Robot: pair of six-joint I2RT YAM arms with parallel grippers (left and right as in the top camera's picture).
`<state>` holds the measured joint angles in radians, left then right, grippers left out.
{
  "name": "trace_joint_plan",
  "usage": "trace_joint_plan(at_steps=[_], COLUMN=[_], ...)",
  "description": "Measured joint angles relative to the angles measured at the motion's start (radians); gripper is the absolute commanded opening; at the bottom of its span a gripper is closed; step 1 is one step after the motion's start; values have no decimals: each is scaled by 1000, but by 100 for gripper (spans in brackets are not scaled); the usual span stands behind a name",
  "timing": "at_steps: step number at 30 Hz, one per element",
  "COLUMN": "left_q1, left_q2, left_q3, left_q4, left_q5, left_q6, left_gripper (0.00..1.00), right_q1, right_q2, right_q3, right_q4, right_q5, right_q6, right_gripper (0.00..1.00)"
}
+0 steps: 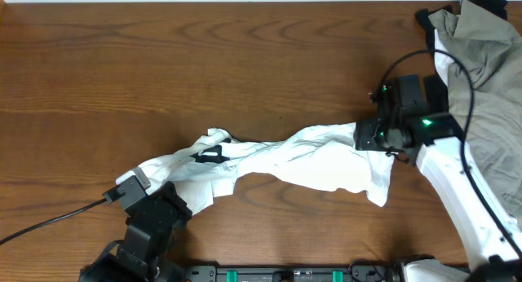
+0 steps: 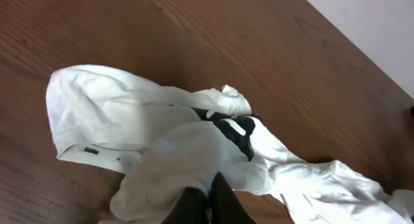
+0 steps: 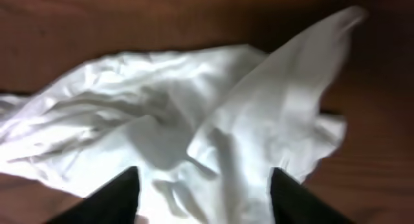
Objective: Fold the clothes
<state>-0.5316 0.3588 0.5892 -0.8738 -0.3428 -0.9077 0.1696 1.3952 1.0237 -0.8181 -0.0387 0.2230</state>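
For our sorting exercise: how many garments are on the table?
3: white T-shirt stretched across the centre; olive-grey garment at the right edge; black garment peeking behind it. Others may be hidden.

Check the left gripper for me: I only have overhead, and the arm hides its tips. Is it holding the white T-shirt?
Observer: The left wrist view says yes. The left gripper has its jaws together, with a bunch of the thin white cotton T-shirt, the one with the black block-letter print, pinched in them.
Operator: And the right one? Overhead only shows it over the other end of the shirt.
Observer: The right wrist view shows the right gripper with its jaws wide apart. Wrinkled white fabric lies between them, and nothing is pinched.
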Motion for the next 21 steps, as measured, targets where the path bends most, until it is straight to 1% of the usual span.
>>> trace_joint_plan(at_steps=[4,9,15,21], left_q1=[0,0,0,0], left_q2=[0,0,0,0], left_q3=[0,0,0,0], left_q4=[0,0,0,1], left_q5=[0,0,0,0], left_q6=[0,0,0,0], left_gripper=[6,6,6,6], right_q1=[-2,-19,-93,-190], right_q2=[-3,45,148,165], right_q3=[0,0,0,0], right_q4=[31,50,63,140], right_q5=[80,122,134,69], right_q6=[-3,-3,28,53], right_gripper=[67,68,69,69])
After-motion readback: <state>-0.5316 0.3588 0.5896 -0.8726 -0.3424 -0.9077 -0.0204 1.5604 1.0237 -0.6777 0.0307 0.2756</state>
